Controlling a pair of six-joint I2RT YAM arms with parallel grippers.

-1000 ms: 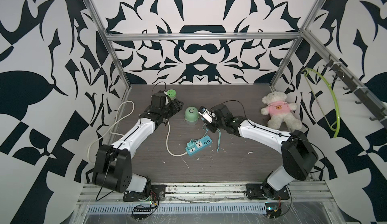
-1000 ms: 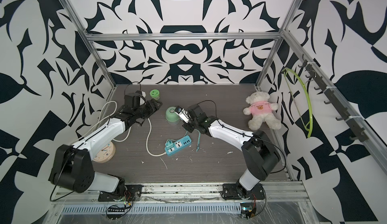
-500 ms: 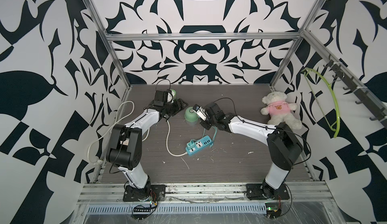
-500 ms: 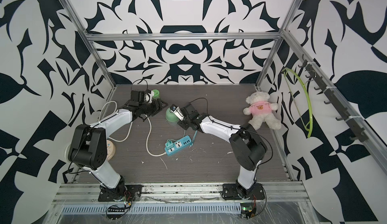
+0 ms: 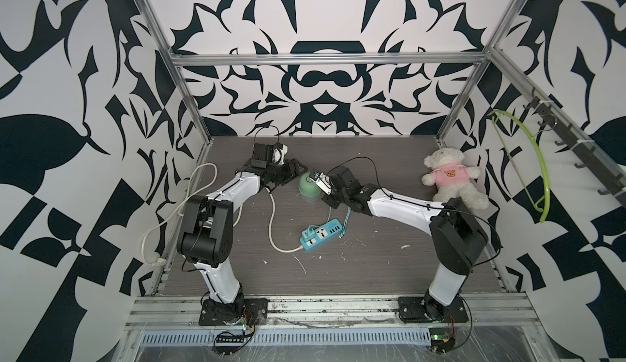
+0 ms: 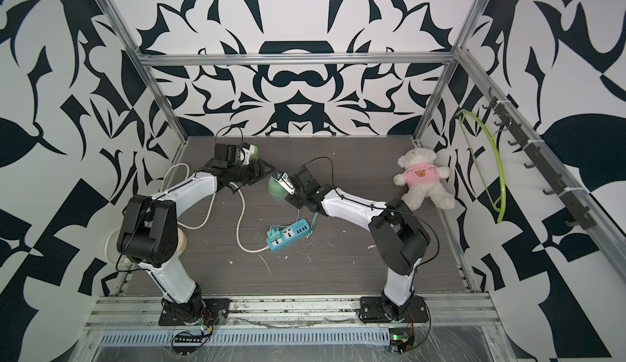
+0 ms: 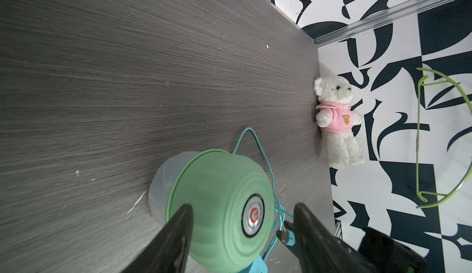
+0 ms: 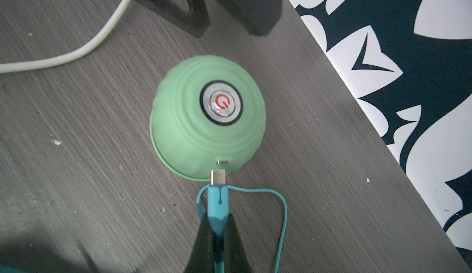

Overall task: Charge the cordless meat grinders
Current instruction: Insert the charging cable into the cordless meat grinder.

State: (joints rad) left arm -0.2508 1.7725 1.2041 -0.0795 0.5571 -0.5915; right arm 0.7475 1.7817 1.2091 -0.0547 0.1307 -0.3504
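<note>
Meat grinder [image 8: 208, 128] upright — teal plug [image 8: 217, 182] (in right gripper [image 8: 217, 218]) just beside.

Left fingers [image 7: 178, 236] and plug [image 8: 217, 179] flank the grinder [image 7: 219, 197]; tabletop [image 7: 127, 80] beyond free.

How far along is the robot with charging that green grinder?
Done: the cable looks plugged into the power strip. In hand: the right gripper pinches the cable, its plug just short of the grinder's port; the left gripper hangs open near the grinder, not touching. Left: pushing the plug in.
</note>
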